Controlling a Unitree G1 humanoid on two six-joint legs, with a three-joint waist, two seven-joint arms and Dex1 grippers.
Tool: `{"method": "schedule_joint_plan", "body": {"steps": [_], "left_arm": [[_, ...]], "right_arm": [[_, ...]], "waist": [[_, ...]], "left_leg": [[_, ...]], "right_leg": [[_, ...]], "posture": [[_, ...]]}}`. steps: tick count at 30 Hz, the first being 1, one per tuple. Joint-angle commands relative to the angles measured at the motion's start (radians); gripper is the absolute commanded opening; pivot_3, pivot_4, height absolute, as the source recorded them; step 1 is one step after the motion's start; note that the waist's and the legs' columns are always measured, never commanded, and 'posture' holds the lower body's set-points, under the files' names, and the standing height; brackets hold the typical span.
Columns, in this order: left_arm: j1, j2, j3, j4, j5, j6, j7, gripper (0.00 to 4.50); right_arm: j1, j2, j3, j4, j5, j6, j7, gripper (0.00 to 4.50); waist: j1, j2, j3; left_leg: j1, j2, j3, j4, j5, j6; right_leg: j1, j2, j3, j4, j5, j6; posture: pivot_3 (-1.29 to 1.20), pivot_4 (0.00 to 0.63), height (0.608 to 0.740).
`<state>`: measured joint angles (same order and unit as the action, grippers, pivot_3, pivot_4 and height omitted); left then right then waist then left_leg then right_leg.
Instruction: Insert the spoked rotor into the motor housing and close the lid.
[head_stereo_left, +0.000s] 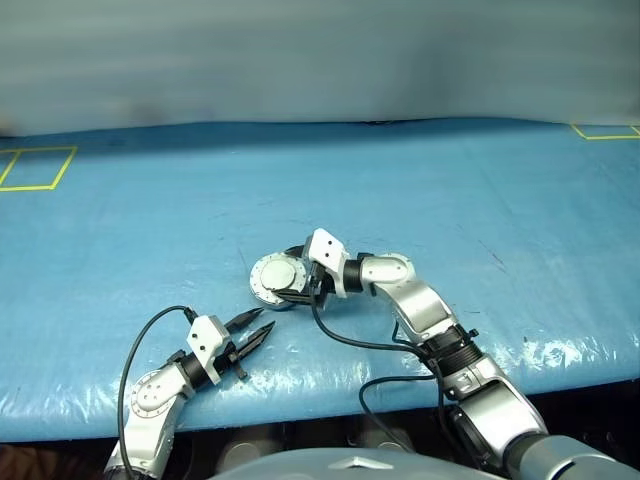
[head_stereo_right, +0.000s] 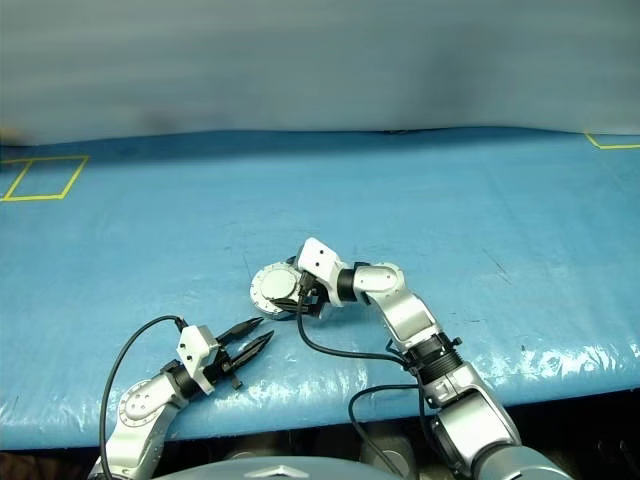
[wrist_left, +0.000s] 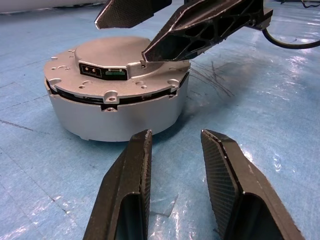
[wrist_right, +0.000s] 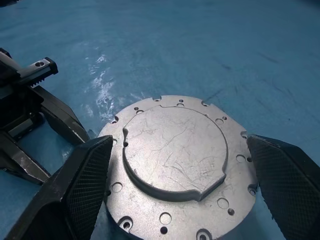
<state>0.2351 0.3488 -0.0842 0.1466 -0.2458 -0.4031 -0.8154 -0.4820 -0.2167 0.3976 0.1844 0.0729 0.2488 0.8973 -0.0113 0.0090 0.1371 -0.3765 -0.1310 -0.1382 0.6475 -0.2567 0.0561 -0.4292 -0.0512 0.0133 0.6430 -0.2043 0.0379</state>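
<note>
I see the lid (wrist_right: 175, 155) shut flat on the motor housing (wrist_left: 117, 117); my right gripper (wrist_right: 175, 200) straddles it, spread wide. My left gripper (head_stereo_left: 255, 331), slightly parted and empty, waits near-left.

R gripper (head_stereo_right: 297, 296) at closed lid (head_stereo_right: 272, 284)

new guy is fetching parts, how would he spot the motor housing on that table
Look at the blue table, near its front edge in the middle. The motor housing is the round grey metal puck there, its flat lid shut on top. It sits between the right gripper's open jaws, the only loose part on the table.
</note>
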Motion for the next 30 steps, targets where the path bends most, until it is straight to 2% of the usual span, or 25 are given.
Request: {"method": "schedule_joint_plan", "body": {"steps": [1, 7, 10, 13, 30], "left_arm": [[0.019, 0.01, 0.008, 0.01, 0.006, 0.006, 0.005, 1.6], [0.02, 0.01, 0.007, 0.01, 0.008, 0.002, 0.01, 1.6], [0.021, 0.01, 0.006, 0.01, 0.009, 0.003, 0.012, 1.6], [0.023, 0.011, 0.006, 0.01, 0.009, 0.005, 0.012, 1.6], [0.02, 0.007, -0.001, 0.008, 0.01, 0.012, 0.013, 1.6]], "right_arm": [[0.0, 0.017, 0.009, -0.021, -0.001, -0.018, -0.002, 4.47], [-0.012, 0.026, 0.011, 0.049, -0.037, -0.033, -0.035, 4.47], [-0.011, 0.024, 0.01, 0.056, -0.036, -0.04, -0.032, 3.91], [-0.008, 0.026, 0.001, 0.041, -0.016, -0.023, -0.023, 3.01], [-0.011, 0.02, 0.03, -0.022, -0.032, 0.049, -0.026, 3.01]], "waist": [[0.0, 0.0, 0.0], [-0.001, 0.0, 0.0], [0.0, 0.0, 0.0], [0.0, 0.0, 0.0], [0.0, 0.0, 0.0]], "left_leg": [[0.0, 0.0, 0.0, 0.0, 0.0, 0.0], [0.001, 0.0, 0.0, 0.0, 0.0, 0.0], [0.001, 0.001, 0.0, 0.0, 0.0, 0.0], [0.001, 0.001, 0.0, 0.0, 0.0, 0.0], [0.001, 0.001, 0.0, 0.0, 0.0, 0.0]], "right_leg": [[0.0, 0.0, 0.0, 0.0, 0.0, 0.0], [0.0, 0.001, 0.0, 0.0, 0.0, -0.001], [0.001, 0.001, 0.0, 0.0, 0.001, -0.001], [0.001, 0.001, 0.0, 0.0, 0.001, -0.001], [0.001, 0.001, 0.0, 0.0, 0.001, -0.002]], "posture": [[0.0, 0.15, 0.74], [0.0, 0.15, 0.74], [0.0, 0.15, 0.74], [0.0, 0.15, 0.74], [0.0, 0.15, 0.74]]}}
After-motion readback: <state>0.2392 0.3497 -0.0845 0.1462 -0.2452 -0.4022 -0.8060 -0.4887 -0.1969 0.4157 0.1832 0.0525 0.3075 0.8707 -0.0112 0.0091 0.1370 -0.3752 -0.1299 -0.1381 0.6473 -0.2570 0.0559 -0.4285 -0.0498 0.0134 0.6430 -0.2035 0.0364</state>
